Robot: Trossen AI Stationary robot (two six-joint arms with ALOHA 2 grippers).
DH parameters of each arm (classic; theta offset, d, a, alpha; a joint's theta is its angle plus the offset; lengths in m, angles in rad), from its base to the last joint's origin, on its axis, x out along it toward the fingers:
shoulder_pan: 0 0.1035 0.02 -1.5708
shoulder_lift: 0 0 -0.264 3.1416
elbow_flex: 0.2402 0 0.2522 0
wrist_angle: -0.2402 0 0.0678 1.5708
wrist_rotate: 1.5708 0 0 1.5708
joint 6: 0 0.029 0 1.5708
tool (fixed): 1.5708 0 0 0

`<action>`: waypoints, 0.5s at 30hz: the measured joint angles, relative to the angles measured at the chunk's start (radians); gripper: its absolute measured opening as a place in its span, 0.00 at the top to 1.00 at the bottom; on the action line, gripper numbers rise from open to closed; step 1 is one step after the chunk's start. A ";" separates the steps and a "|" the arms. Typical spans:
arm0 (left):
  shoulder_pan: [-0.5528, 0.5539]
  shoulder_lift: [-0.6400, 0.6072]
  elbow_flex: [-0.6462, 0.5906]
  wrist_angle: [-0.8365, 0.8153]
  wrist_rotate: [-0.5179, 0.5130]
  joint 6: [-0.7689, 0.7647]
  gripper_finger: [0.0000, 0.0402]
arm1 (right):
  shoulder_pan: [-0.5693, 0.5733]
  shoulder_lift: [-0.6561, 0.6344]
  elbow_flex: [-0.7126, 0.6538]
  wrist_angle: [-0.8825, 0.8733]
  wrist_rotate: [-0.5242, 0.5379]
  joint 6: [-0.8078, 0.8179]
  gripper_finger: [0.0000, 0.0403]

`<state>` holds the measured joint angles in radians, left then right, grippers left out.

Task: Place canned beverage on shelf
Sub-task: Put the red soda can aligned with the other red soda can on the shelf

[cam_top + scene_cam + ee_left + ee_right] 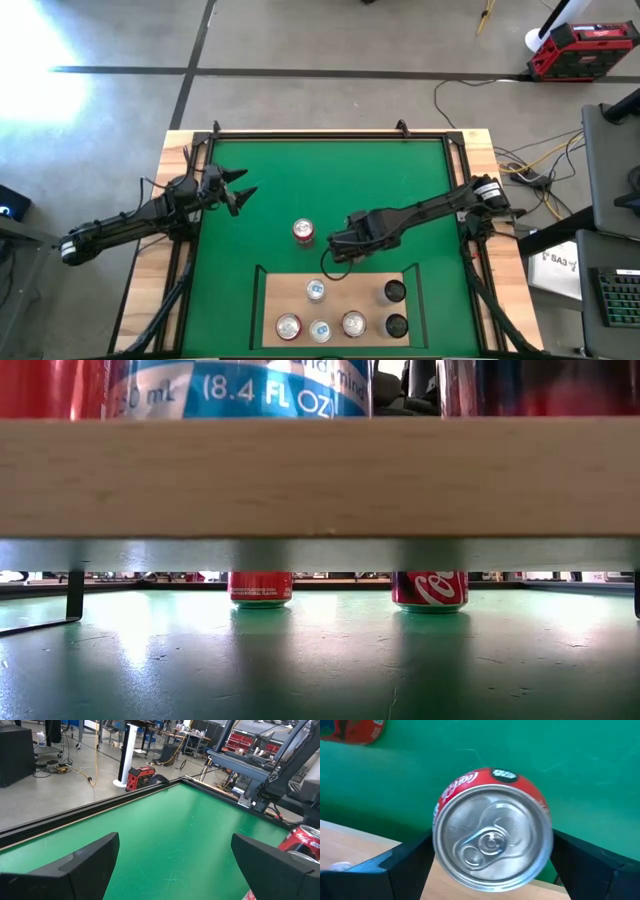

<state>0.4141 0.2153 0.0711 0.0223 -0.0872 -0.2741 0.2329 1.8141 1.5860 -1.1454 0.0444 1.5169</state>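
Observation:
A red cola can (492,832) with a silver top stands between the fingers of my right gripper (335,250), just beyond the shelf's far edge. The low view shows this can (430,588) upright on the green mat. A second red can (303,232) stands free on the mat to its left. The shelf (345,290), a pale wood board with a black rail, is raised on legs at the near edge and carries several cans. My left gripper (240,190) is open and empty over the mat's left part. My right gripper has the red can's side wall (437,845) between its two fingers, one on each of two opposite sides. The fingers (405,865) come down from above, slanting in from the table's right. The can stands upright, its bottom (430,607) on the green mat.
The shelf's front edge (320,475) fills the low view, with cans on top. Its black leg (75,592) stands on the mat. The mat's far half (330,170) is bare green. The free red can also shows in the left wrist view (305,840).

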 joint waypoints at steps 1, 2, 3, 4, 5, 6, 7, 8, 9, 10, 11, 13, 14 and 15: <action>0.000 0.000 0.000 0.000 0.000 0.000 0.08 | 0.000 0.000 -0.006 0.014 0.000 0.001 0.12; 0.000 0.000 0.000 0.000 0.000 0.000 0.08 | 0.000 0.000 -0.012 0.030 -0.001 0.004 0.12; 0.000 0.000 0.000 0.000 0.000 0.000 0.08 | 0.000 0.000 -0.016 0.039 -0.001 0.014 0.14; 0.000 0.000 0.000 0.000 0.000 0.000 0.08 | 0.000 0.000 -0.017 0.044 0.000 0.033 0.15; 0.000 0.000 0.000 0.000 0.000 0.000 0.08 | 0.000 0.000 -0.019 0.049 0.001 0.046 0.17; 0.000 0.000 0.000 0.000 0.000 0.000 0.08 | 0.000 0.000 -0.021 0.052 0.003 0.061 0.20; 0.000 0.000 0.000 0.000 0.000 0.000 0.08 | 0.000 0.000 -0.022 0.054 0.004 0.067 0.22; 0.000 0.000 0.000 0.000 0.000 0.000 0.08 | 0.000 0.001 -0.025 0.055 0.006 0.070 0.25; 0.000 0.000 0.000 0.000 0.000 0.000 0.08 | 0.000 0.001 -0.027 0.058 0.008 0.074 0.27; 0.000 0.000 0.000 0.000 0.000 0.000 0.08 | 0.000 0.001 -0.029 0.059 0.009 0.081 0.29; 0.000 0.000 0.000 0.000 0.000 0.000 0.08 | 0.000 0.001 -0.031 0.061 0.010 0.088 0.30; 0.000 0.000 0.000 0.000 0.000 0.000 0.08 | 0.000 0.001 -0.033 0.062 0.010 0.105 0.30; 0.000 0.000 0.000 0.000 0.000 0.000 0.08 | 0.000 0.001 -0.033 0.062 0.011 0.107 0.30; 0.000 0.000 0.000 0.000 0.000 0.000 0.08 | 0.000 0.001 -0.033 0.062 0.011 0.107 0.30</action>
<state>0.4143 0.2157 0.0711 0.0223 -0.0870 -0.2745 0.2329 1.8149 1.5528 -1.0832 0.0551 1.6237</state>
